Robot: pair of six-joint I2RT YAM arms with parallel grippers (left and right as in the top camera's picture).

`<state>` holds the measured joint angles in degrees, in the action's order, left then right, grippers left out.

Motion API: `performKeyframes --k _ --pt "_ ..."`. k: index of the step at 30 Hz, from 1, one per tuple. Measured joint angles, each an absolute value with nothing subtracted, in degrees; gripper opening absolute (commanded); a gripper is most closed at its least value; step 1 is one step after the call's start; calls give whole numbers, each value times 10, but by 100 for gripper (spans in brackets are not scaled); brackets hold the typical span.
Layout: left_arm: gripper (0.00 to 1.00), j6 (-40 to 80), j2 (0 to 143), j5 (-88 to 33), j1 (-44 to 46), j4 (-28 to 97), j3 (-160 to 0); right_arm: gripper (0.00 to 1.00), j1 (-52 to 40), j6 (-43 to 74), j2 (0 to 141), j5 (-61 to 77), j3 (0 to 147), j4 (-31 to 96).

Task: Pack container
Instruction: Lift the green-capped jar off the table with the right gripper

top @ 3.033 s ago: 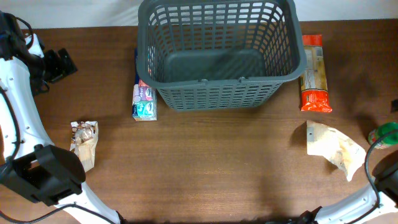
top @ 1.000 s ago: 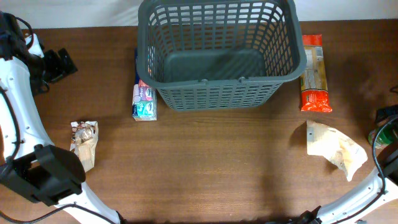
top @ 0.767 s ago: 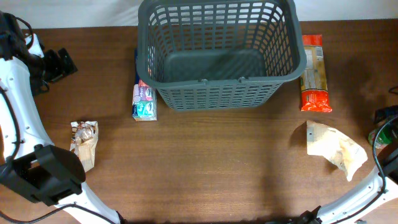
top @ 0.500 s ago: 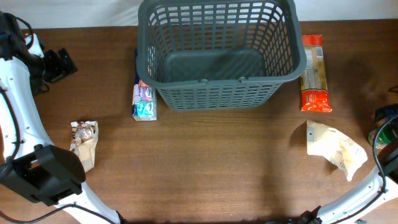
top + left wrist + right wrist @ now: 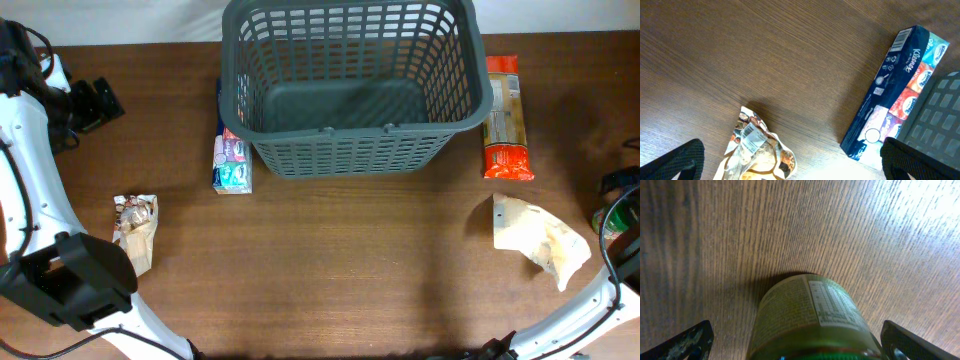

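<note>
Your right jaws stand wide apart astride the green jar at the right edge of the table; close off-centre and it could roll off. Your left jaws gape empty, and the container sits at the far edge's middle.

Matt grey plastic container on grained wooden table

The right gripper has moved. Three seconds ago it was only partly in sight at the right edge, and the jar showed more of its green lid from above. Now the gripper has come in over the jar, so only a bit of green peeks out (at the far right of the overhead view). In the last second it only shifted a tiny bit.
</note>
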<state>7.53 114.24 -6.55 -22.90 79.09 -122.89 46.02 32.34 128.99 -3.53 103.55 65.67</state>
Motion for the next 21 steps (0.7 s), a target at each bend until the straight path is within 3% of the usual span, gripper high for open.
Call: performKeyframes --k 21 --pt "99 75 1142 -65 -229 791 -1229 100 460 321 1306 -35 1035 649"
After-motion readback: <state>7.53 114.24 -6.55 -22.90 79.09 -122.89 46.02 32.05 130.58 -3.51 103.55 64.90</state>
